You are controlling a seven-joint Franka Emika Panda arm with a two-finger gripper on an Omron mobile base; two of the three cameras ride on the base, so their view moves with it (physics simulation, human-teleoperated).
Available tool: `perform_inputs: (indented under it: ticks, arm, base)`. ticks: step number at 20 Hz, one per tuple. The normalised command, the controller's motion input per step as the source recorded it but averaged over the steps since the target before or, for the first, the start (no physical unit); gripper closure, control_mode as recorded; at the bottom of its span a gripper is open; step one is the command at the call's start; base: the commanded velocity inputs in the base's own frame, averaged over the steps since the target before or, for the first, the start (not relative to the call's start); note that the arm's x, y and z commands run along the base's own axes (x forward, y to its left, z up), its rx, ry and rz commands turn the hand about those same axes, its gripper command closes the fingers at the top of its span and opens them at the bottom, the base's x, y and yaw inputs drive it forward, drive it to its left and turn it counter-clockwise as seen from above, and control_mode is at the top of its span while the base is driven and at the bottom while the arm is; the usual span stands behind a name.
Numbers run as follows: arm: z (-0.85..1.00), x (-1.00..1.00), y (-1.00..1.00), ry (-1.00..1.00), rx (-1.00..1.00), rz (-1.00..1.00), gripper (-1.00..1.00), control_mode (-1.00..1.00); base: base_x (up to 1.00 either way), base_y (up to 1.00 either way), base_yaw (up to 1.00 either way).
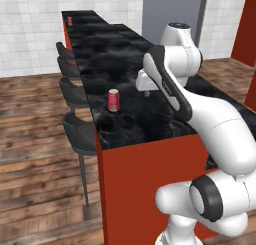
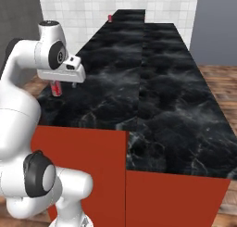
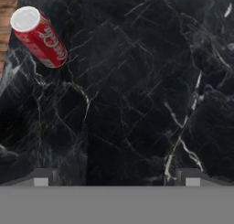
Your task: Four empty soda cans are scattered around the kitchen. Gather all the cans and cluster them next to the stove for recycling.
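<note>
Left base view — two soda cans counted on the black counter (image 1: 125, 54).
One red can (image 1: 113, 100) stands upright near the left edge, another (image 1: 69, 21) at the far end; the gripper (image 3: 116, 175) is held above, jaws spread — nothing pinched.

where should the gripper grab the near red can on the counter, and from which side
Probably around the middle of the near red can's round side wall, coming down from above. It stands upright, clear of other things near the black counter's stool-side edge, and the open gripper hangs above the counter beside it, toward the middle.
</note>
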Motion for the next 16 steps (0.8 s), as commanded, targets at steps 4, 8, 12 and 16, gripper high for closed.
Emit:
perform_inputs:
  ticks: [4, 8, 12, 16]
  arm:
    - [0.12, 0.08, 0.24, 0.05, 0.0, 0.01, -1.0, -1.0]
    - [0.0, 0.25, 0.32, 0.02, -0.01, 0.0, -1.0, -1.0]
    - [0.0, 0.33, 0.33, 0.0, -0.02, 0.0, -1.0, -1.0]
    - [0.0, 0.38, 0.32, 0.0, 0.0, 0.0, -1.0, -1.0]
  base:
    - [0.0, 0.0, 0.0]
    - [0.0, 0.0, 0.0]
    - [0.0, 0.0, 0.0]
    - [0.0, 0.0, 0.0]
